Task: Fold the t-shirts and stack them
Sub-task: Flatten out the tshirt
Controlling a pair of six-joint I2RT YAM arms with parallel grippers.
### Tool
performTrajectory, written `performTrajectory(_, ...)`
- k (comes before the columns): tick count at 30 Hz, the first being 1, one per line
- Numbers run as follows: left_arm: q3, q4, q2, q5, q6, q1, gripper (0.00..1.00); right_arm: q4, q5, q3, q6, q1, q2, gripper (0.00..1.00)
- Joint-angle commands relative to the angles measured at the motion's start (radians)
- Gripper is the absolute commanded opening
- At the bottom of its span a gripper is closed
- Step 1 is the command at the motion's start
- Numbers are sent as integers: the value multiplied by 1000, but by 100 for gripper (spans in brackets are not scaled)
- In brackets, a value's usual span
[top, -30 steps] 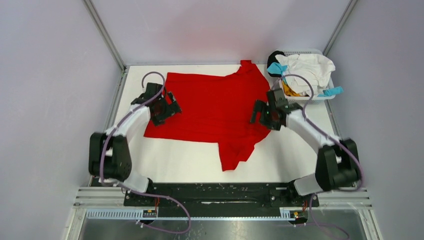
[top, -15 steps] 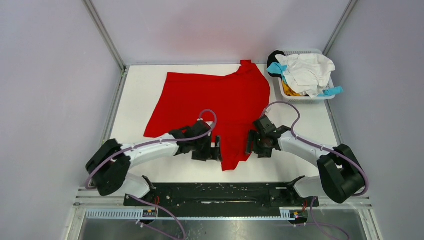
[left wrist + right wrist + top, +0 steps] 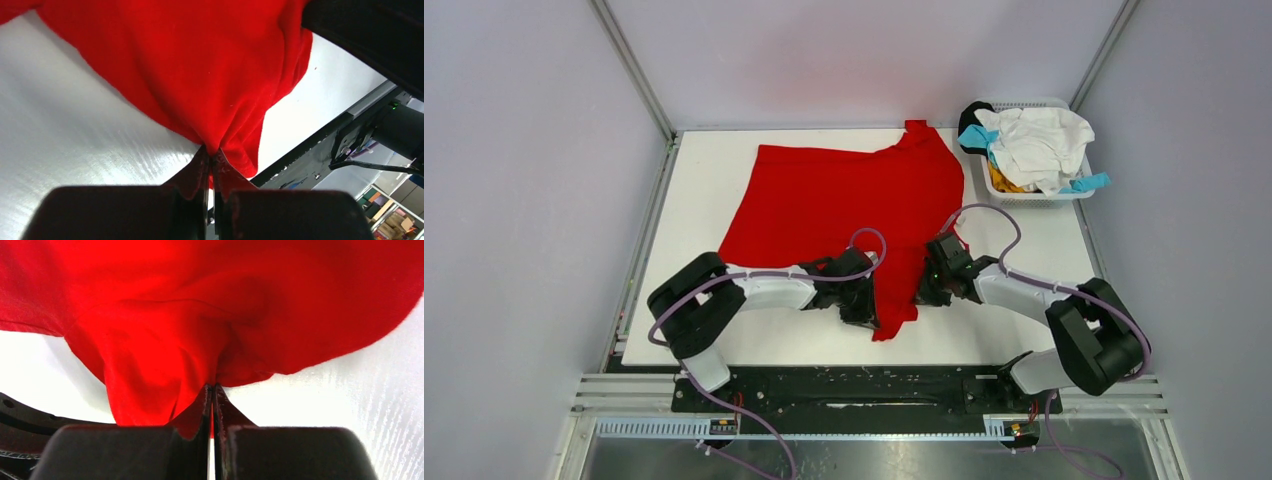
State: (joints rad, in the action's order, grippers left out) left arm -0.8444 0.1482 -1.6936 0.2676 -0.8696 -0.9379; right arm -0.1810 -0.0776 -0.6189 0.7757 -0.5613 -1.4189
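Note:
A large bright red t-shirt [image 3: 844,205] lies spread on the white table, one sleeve hanging toward the near edge. My left gripper [image 3: 871,307] is shut on the left side of that sleeve; the left wrist view shows the red cloth [image 3: 200,75] pinched at the gripper's [image 3: 211,151] tips. My right gripper [image 3: 921,290] is shut on the sleeve's right side, the red cloth [image 3: 200,330] bunching into the gripper's [image 3: 212,386] closed tips. White, teal, orange and black t-shirts [image 3: 1036,140] are piled in the basket.
The white lattice basket [image 3: 1069,195] stands at the back right corner of the table [image 3: 694,200]. Grey walls close in the left, right and back. A black rail [image 3: 854,385] carrying both arm bases runs along the near edge.
Both arms swung from the shirt's sides to the near sleeve. Both grippers went from open to shut on the sleeve's edges, and the sleeve has bunched narrower.

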Motion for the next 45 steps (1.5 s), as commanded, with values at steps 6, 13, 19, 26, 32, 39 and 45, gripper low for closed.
performTrajectory(6,-13,129,156,-64,55,-6,0,-388,-7,-95,-146,-11,169,0)
performTrajectory(13,-26,312,253,35,118,-7,0,-955,27,-309,-277,-9,253,0)
performTrajectory(19,5,313,208,62,107,-8,11,-1003,40,-306,-303,-2,233,2)
performTrajectory(26,9,318,269,47,104,-7,87,-932,282,-336,-257,-1,184,93)
performTrajectory(32,-49,390,357,-121,140,81,99,-729,287,-349,-264,-2,245,99)
performTrajectory(39,-158,342,254,-261,172,353,99,-480,188,-403,-240,10,94,100)
performTrajectory(45,-330,268,61,-329,166,571,99,-328,152,-386,-279,28,47,99)
